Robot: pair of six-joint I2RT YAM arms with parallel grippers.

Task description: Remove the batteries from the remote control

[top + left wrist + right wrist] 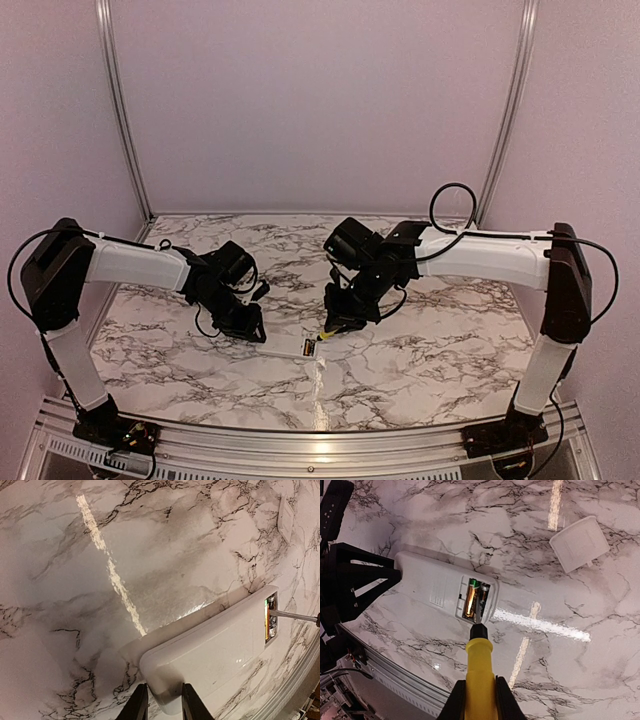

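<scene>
Left gripper rests part open against remote control end, bracing it on surface; right gripper grips screwdriver, tip at batteries, presumably to pry.

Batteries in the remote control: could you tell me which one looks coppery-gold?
The inner battery, farther from the remote control's end; the dark battery lies nearer that end.

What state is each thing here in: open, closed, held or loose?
Remote control: lying flat, battery recess open.
Batteries: both seated in the recess.
Cover: off, lying apart.
Screwdriver: tip in the recess.
Left gripper: jaws part open at the remote control's end.
Right gripper: jaws shut on the screwdriver.
</scene>
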